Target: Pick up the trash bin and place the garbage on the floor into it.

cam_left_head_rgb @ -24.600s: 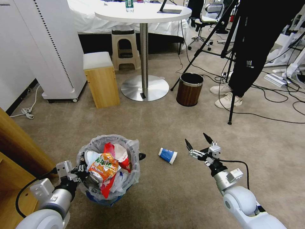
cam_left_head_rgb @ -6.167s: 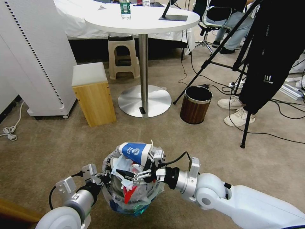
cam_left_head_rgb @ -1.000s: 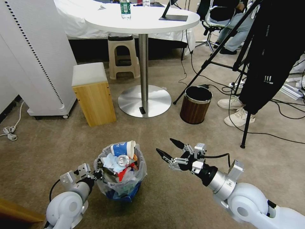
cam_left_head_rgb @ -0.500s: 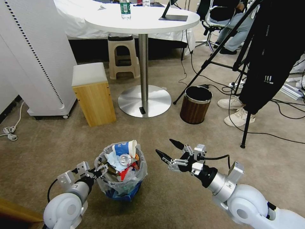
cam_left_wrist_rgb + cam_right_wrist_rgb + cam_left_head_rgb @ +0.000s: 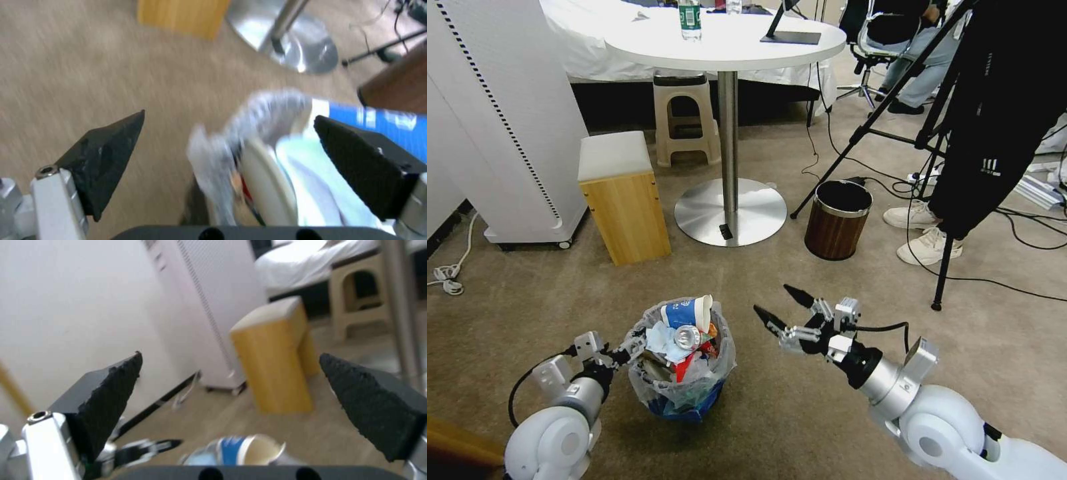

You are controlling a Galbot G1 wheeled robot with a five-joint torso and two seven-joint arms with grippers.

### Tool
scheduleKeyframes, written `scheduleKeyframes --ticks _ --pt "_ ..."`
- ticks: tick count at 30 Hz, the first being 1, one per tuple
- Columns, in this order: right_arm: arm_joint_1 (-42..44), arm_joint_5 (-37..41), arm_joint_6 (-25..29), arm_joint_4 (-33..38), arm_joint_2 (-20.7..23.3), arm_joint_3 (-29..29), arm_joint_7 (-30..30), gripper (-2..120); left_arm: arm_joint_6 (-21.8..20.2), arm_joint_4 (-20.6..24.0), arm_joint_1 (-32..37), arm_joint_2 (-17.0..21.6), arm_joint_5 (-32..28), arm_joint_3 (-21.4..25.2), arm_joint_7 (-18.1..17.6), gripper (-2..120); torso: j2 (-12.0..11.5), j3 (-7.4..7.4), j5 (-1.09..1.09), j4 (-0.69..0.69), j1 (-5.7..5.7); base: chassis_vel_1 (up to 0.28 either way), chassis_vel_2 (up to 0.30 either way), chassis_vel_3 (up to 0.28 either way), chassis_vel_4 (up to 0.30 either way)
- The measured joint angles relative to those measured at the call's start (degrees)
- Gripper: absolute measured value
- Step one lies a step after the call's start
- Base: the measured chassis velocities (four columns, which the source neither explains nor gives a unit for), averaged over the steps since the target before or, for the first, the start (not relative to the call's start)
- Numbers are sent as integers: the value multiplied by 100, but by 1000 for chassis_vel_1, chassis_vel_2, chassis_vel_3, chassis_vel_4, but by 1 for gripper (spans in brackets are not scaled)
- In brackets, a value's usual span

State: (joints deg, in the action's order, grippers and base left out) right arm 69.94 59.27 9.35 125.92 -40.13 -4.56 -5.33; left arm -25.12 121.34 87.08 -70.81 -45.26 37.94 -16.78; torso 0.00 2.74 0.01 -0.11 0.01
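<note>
Carpeted floor (image 5: pixel 800 413); wooden box (image 5: pixel 624 197), brown bin (image 5: pixel 835 220) beyond. Trash bin (image 5: pixel 684 383) heaped, blue-white cup (image 5: pixel 687 312) topmost. Left gripper (image 5: pixel 627 351) spread at rim; right gripper (image 5: pixel 780 308) spread, empty, beside.

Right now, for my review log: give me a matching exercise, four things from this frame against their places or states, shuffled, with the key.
Things:
1. paper cup
2. wooden bin
3. left end effector
4. right end effector

States:
A. open, in the air to the right of the trash bin
B. open at the trash bin's left rim
C. lying on top of the full trash bin
D. standing by the round table's base

Pairs: 1-C, 2-D, 3-B, 4-A
</note>
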Motion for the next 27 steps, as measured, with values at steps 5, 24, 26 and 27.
scheduleKeyframes --ticks 5,24,26,27 --pt "-207 -151 153 -184 -447 -288 487 100 237 126 48 -2 357 209 267 100 0 0 -1 0 0 0 0 0 0" --pt "-39 -1613 565 -1311 -1814 -2299 1243 100 847 635 312 -369 1537 592 920 100 0 0 0 0 0 0 0 0 0" --pt "-6 -1767 615 -1370 -1903 -2350 1241 100 883 660 334 -412 1609 593 924 100 0 0 0 0 0 0 0 0 0" --pt "33 -1868 633 -1393 -1956 -2381 1261 100 905 682 357 -433 1656 594 935 100 0 0 -1 0 0 0 0 0 0"
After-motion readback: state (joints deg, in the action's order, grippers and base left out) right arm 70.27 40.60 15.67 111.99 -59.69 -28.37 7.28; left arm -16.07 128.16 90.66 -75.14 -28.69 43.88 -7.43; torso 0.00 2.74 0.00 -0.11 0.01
